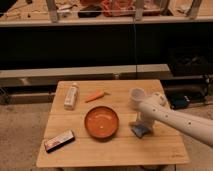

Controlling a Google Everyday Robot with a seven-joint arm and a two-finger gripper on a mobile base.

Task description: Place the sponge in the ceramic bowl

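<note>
The ceramic bowl (101, 122) is a wide orange-red dish sitting near the middle of the wooden table (115, 150). Just to its right lies the sponge (141, 130), a small light-blue block on the tabletop. My gripper (140, 123) reaches down from the right at the end of the white arm (175, 118) and hangs directly over the sponge, touching or nearly touching it. The arm hides part of the sponge.
A small white cup (137, 96) stands behind the arm. An orange carrot (96, 95) and a pale bottle (72, 96) lie at the back left. A dark flat box (59, 140) rests at the front left corner. Shelving runs behind the table.
</note>
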